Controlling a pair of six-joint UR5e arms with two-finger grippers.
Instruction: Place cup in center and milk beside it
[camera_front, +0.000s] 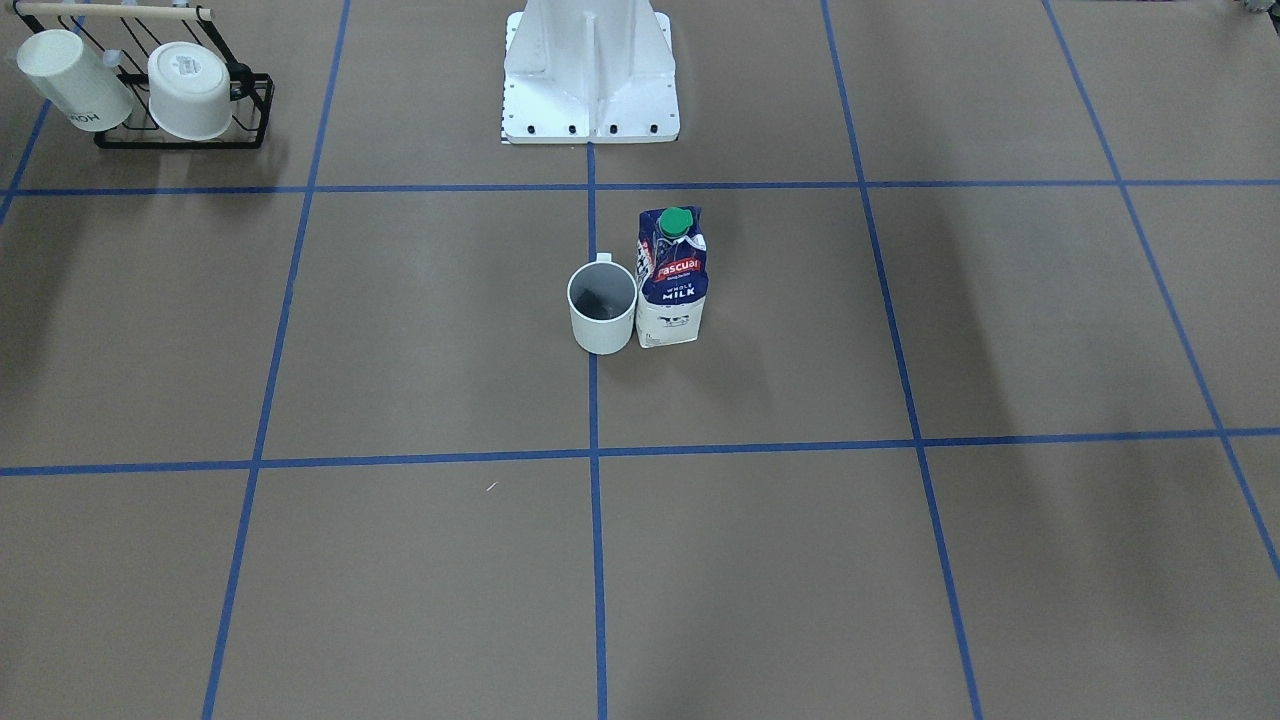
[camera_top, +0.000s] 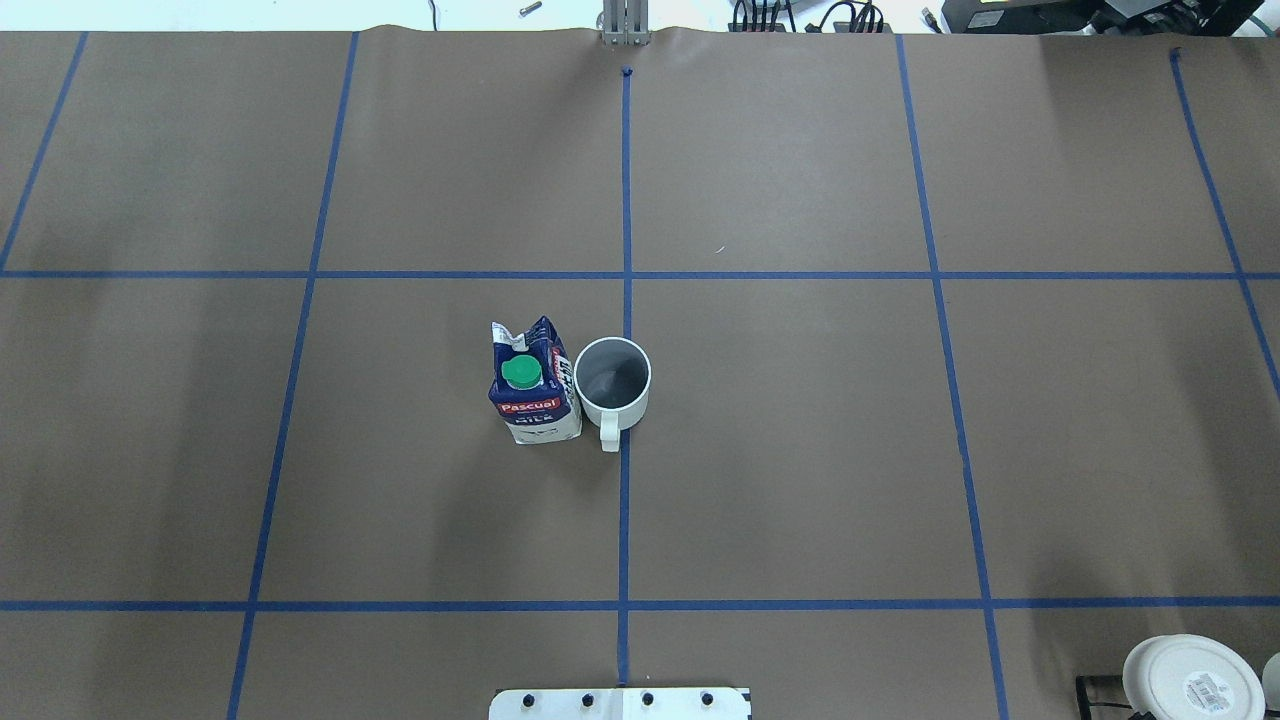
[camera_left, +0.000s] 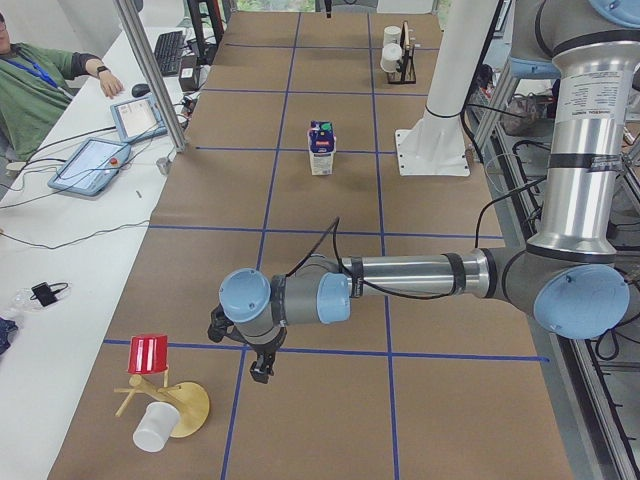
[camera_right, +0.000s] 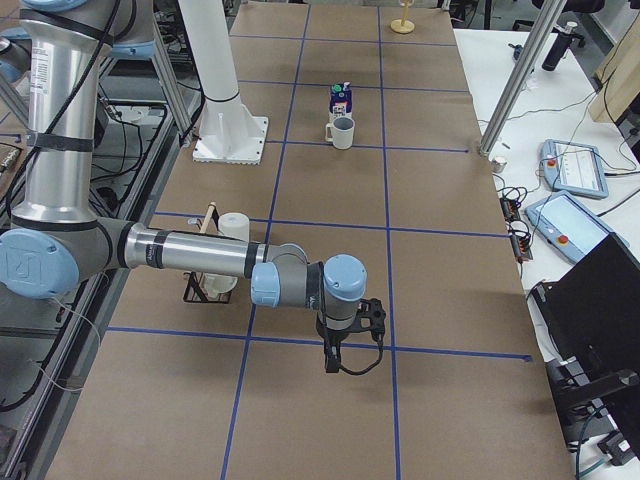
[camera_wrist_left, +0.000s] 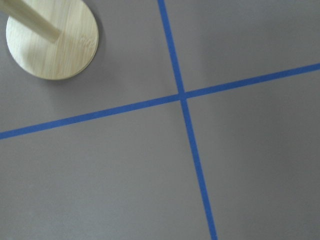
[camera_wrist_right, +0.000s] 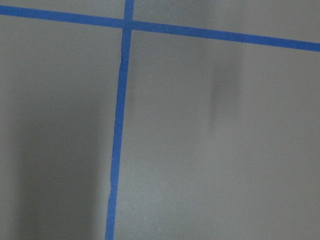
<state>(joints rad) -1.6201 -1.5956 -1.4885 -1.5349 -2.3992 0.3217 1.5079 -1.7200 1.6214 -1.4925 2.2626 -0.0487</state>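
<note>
We find the cup (camera_top: 612, 385) upright at the center (camera_top: 640, 480) of the worktop (camera_top: 800, 450), sitting on a blue tape line (camera_top: 626, 200). The milk (camera_top: 532, 392) stands upright just to its left in the overhead view, and we cannot tell whether they touch. The left hand (camera_left: 262, 365) and right hand (camera_right: 335, 358) hang over opposite ends of the worktop, well apart from both. We cannot tell whether their fingers are apart or together.

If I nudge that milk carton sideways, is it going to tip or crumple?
The milk is probably tip-prone: it is tall on a small base. Its top looks creased, so the walls likely dent under a hard squeeze. The cup stands right beside it, so a push toward it would likely move both.
</note>
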